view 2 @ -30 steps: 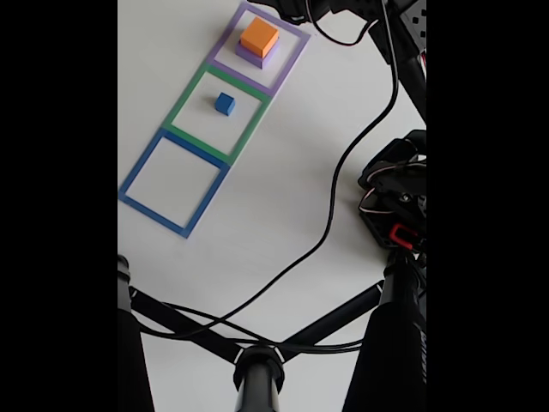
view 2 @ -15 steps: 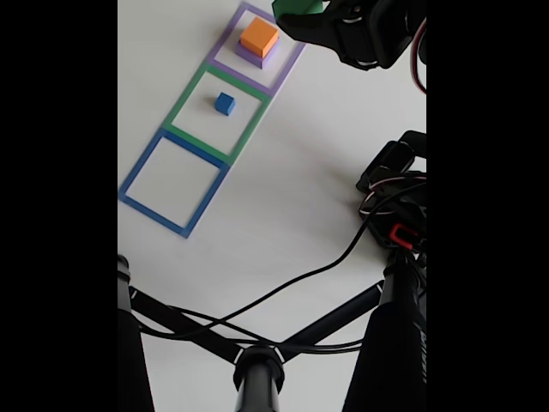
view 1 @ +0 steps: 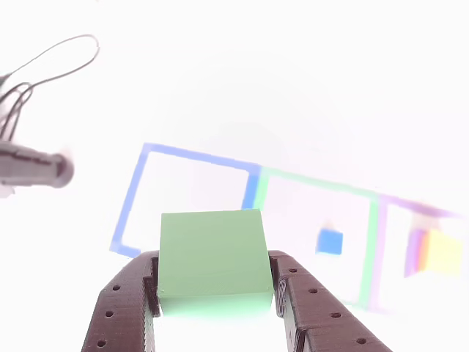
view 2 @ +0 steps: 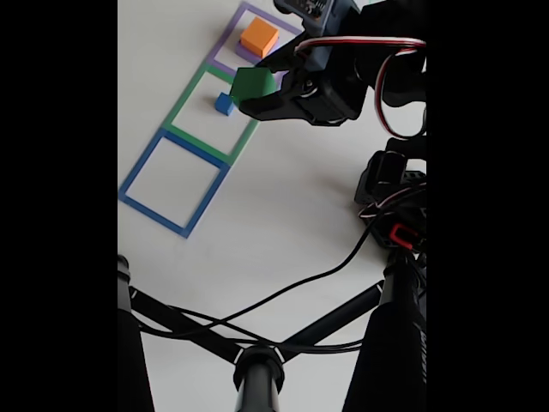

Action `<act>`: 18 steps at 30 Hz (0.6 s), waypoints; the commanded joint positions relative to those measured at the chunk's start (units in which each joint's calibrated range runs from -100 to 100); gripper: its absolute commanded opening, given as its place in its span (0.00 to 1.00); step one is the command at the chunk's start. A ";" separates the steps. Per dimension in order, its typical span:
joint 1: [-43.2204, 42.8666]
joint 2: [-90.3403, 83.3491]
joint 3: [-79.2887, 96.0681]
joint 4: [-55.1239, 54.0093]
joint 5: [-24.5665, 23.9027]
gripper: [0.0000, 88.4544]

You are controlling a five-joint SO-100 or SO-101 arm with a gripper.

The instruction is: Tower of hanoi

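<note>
My gripper is shut on a green block, its dark fingers pressed to the block's two sides. In the fixed view the gripper carries the green block in the air over the green tape square. A small blue cube sits inside that square, just left of the held block. An orange-yellow block rests on a purple block in the purple tape square. The blue tape square holds nothing.
The arm's base stands at the right of the white table, with a black cable trailing across it. Black stand bars cross the bottom of the fixed view. A dark rod and wires show at the left of the other view.
The arm has swung from the top edge down and to the left, carrying the green block from beside the purple square to above the green square. The other blocks have not moved.
</note>
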 commanded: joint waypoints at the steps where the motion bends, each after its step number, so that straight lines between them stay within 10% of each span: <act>1: -5.68 0.71 5.31 -7.84 0.99 0.07; 18: -5.78 -1.63 58.95 -64.35 0.99 0.07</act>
